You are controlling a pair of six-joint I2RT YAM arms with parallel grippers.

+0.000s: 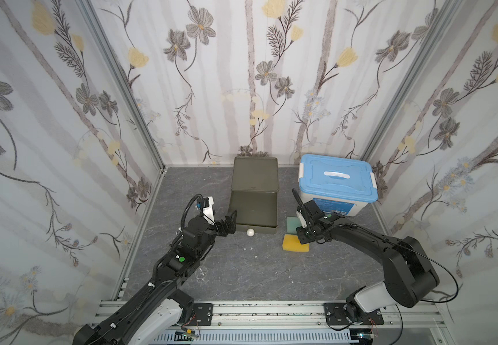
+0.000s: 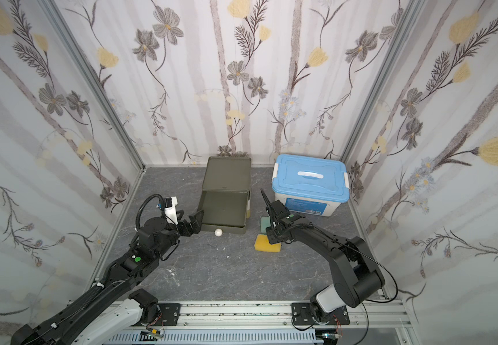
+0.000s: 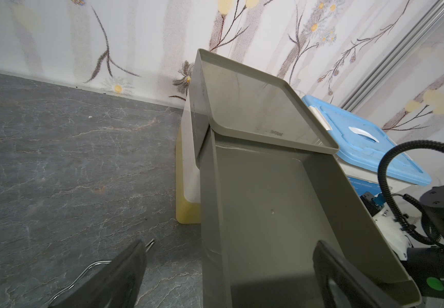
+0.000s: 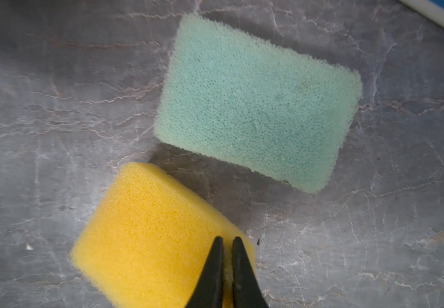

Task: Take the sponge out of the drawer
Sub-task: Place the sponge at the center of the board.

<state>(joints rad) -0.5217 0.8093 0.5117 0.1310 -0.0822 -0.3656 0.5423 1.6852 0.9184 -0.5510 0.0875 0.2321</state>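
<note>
Right gripper (image 4: 227, 241): the jaws are almost together, pinched on a thin fold of the yellow sponge (image 4: 148, 234) at its nearest edge. Foam squashes, so we read the narrow gap as a grip. The sponge sits low, on or just above the table (image 4: 55, 106); we cannot tell whether it rests there. The task's thing is therefore out of the drawer, at the tips of this tool.

Just beyond the tips, across a strip of bare table, a green sponge (image 4: 258, 101) lies flat and untouched. Farther ahead of this gripper stands the blue-lidded box (image 1: 337, 179).

Left gripper (image 3: 230, 243): the jaws are wide apart and hold nothing. One finger is outside the drawer (image 3: 274, 208) and the other inside, so they straddle its side wall near the front corner. We judge this a bracing pose that keeps the drawer from sliding. The white knob (image 1: 250, 232) is just beside this gripper. Ahead of the fingers the drawer floor is bare, and beyond it is the cabinet (image 1: 255, 173) that the drawer slides from.

Judgement: what remains is to let go of the yellow sponge and back away.
</note>
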